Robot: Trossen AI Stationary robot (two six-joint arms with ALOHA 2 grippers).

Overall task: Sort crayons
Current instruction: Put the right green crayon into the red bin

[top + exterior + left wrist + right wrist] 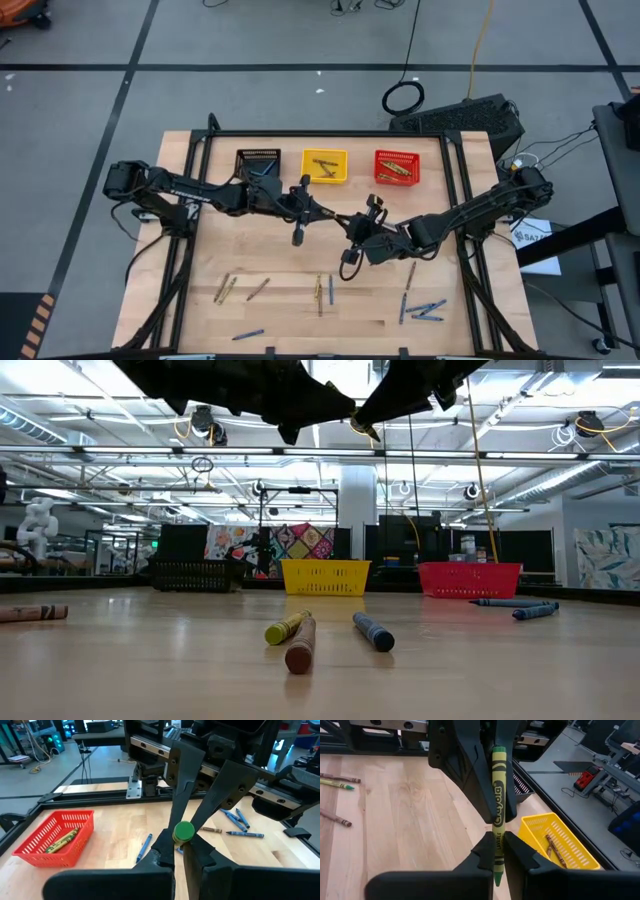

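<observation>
Both pincers pinch one green crayon (498, 795) up in the air: left gripper (183, 834) clamped on one end, right gripper (497, 842) on the other. One should let go slowly, so it won't drop.

**Two dark arms, matte black fingers**

Both arms are black and jointed, each with a bulky rounded base at the wooden table (270, 262) edge. White lettering marks the left arm's (190, 188) upper link. The right arm (470, 212) trails thin cables. Each wrist ends in flat, tapering, angular black fingers (182, 770).
</observation>
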